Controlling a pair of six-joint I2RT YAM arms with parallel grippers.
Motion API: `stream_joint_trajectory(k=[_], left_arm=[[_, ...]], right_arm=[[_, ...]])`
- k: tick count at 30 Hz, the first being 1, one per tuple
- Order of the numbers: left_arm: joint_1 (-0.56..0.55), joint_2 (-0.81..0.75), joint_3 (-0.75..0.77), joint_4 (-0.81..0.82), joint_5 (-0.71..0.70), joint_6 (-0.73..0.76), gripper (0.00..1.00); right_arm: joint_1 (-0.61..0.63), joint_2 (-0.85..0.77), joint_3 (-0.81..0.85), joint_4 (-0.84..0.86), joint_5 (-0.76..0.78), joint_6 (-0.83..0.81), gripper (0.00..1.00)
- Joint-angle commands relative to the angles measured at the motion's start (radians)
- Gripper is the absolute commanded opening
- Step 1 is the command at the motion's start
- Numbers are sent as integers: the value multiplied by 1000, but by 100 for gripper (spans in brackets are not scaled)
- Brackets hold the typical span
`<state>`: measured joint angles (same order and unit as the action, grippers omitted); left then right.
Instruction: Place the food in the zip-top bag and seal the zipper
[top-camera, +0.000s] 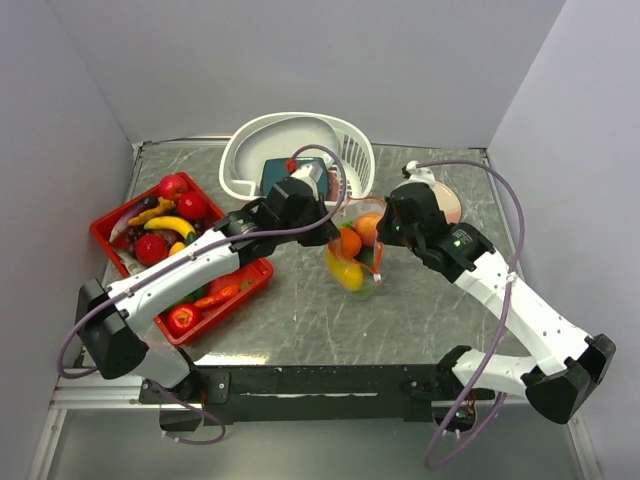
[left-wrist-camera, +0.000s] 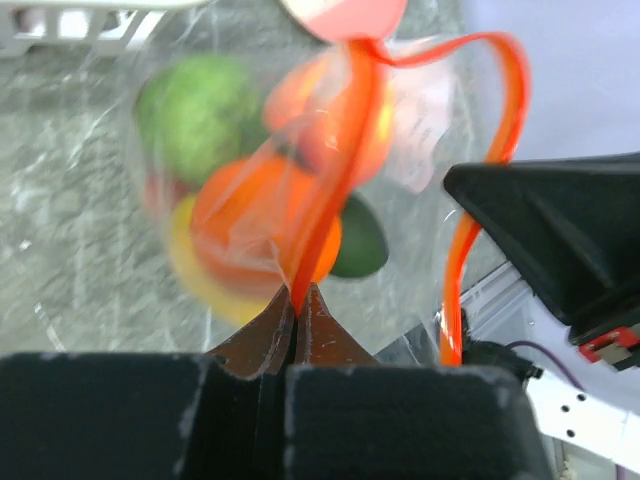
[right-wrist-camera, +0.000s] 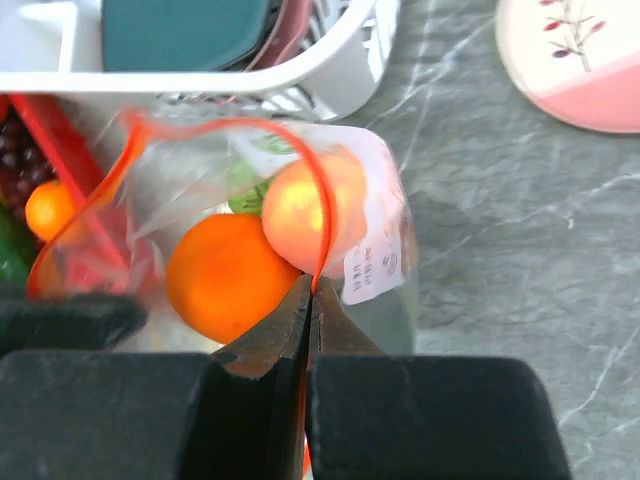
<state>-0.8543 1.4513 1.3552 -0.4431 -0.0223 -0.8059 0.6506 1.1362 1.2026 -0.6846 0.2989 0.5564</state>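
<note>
**Bagging and sealing, part-way stage.** Well left of the clear floppy zip-top bag (top-camera: 355, 262), a red plastic tray (top-camera: 97, 230) holds many small plastic toy fruits and vegetables (top-camera: 170, 225). Red apples and a yellow banana are among them, and none of these is bagged.

At the bag's left edge, the left end effector (left-wrist-camera: 297, 300) is clenched on the thin orange-red zipper strip (left-wrist-camera: 345, 140), jaws pressed together with the strip pinched between them.

The bag is held over the grey marbled counter (top-camera: 300, 310), just in front of a white slotted basket (top-camera: 300, 130). It already contains round oranges (right-wrist-camera: 225, 275), a yellow lemon (top-camera: 347, 272) and green pieces (left-wrist-camera: 200, 110).

At the bag's right edge, the right end effector (right-wrist-camera: 312, 290) is likewise clamped on the strip. Between the two grasps the strip bows into an open loop, so the mouth reads as unsealed.

Right of the bag, behind the right arm, lies a pink-and-white round plate (right-wrist-camera: 580, 60).

Judged stage: loading is partly done. The zipper has yet to be pressed shut along its length. Whether the tray food must follow cannot be told.
</note>
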Motion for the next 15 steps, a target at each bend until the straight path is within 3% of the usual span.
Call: stream_joint_trajectory(k=[1, 5, 12, 15], left_arm=[[14, -100, -2, 3, -50, 2, 2], [47, -69, -22, 14, 2, 7, 1], [-52, -72, -125, 118, 102, -29, 1], [-48, -85, -139, 89, 29, -24, 2]], right_arm=[[38, -9, 37, 48, -72, 17, 0], [161, -7, 22, 51, -3, 56, 0], [18, 33, 46, 63, -35, 14, 0], [23, 33, 52, 51, -55, 17, 0]])
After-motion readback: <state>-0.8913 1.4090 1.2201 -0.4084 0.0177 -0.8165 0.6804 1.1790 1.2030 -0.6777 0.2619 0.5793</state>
